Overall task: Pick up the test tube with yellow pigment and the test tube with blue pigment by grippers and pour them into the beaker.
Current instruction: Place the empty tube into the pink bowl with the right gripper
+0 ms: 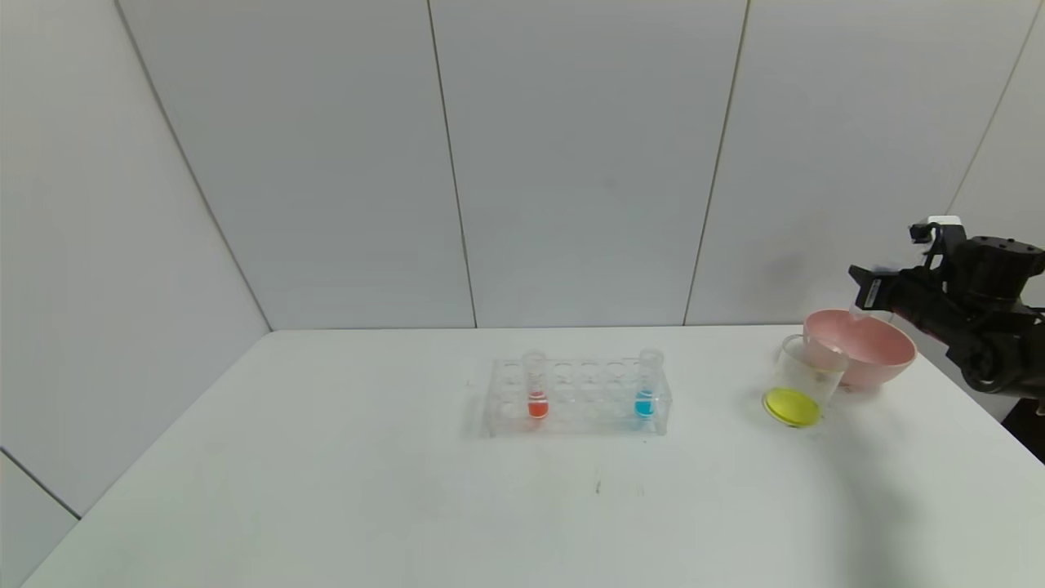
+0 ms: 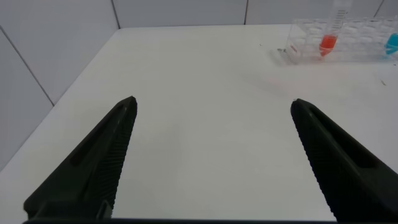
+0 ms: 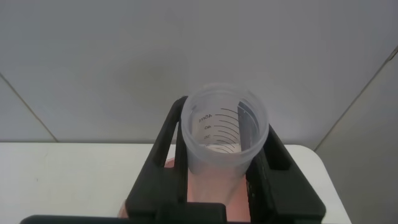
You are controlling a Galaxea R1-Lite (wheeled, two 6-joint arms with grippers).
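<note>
While your right gripper (image 1: 867, 287) hangs above the pink bowl (image 1: 886, 353) in the head view, the beaker (image 1: 804, 382) just beside that bowl already holds yellow liquid, so the clear tube pinched between the fingers looks like the emptied test tube with yellow pigment (image 1: 857, 309), likely poised there for dropping off. You can see the test tube with blue pigment (image 1: 647, 385) upright at the right end of the clear rack (image 1: 578, 398), an orange-red tube (image 1: 535, 387) further left. Your left wrist view shows the left gripper (image 2: 211, 121) spread wide over bare table (image 2: 199, 74), parked, rack well apart. Your right wrist view looks down the clamped tube's open mouth; it appears empty.
</note>
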